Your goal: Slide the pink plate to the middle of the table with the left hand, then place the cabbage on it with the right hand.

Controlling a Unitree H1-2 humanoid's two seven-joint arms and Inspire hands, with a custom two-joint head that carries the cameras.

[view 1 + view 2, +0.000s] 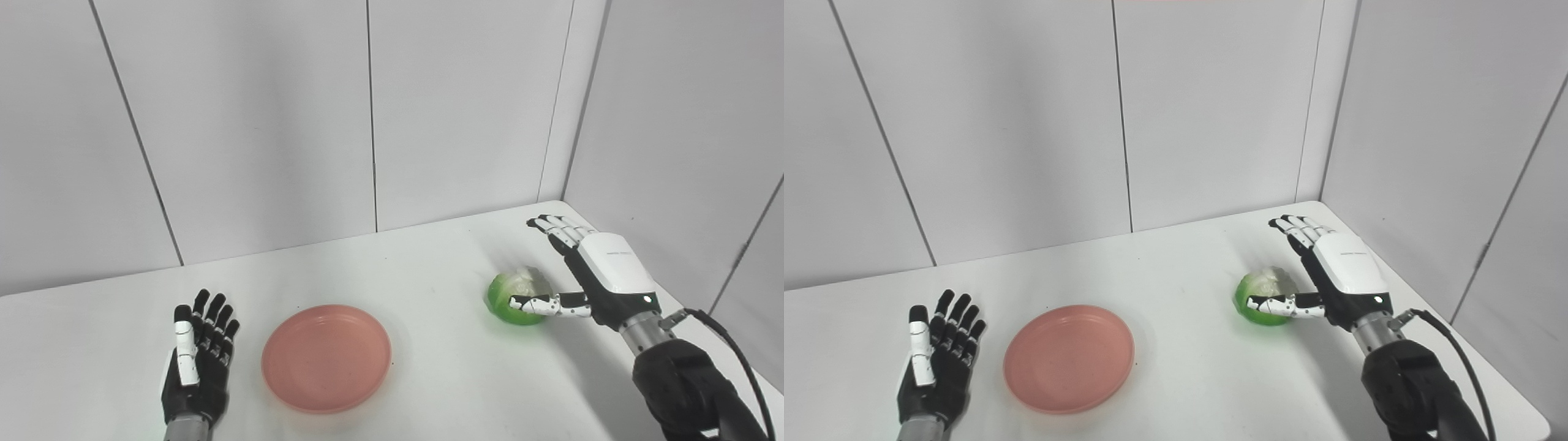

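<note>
Right hand (603, 275) reaches around the round green-and-white cabbage (517, 298), fingers spread, thumb across its front, not clenched.
Right eye view: left hand (934, 361) lies open beside the round pink plastic plate (1069, 357) on the white table (1182, 380).

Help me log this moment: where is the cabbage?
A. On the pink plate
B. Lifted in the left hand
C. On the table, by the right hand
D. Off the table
C: the cabbage sits on the white table, the open right hand around it, apart from the empty pink plate.
</note>
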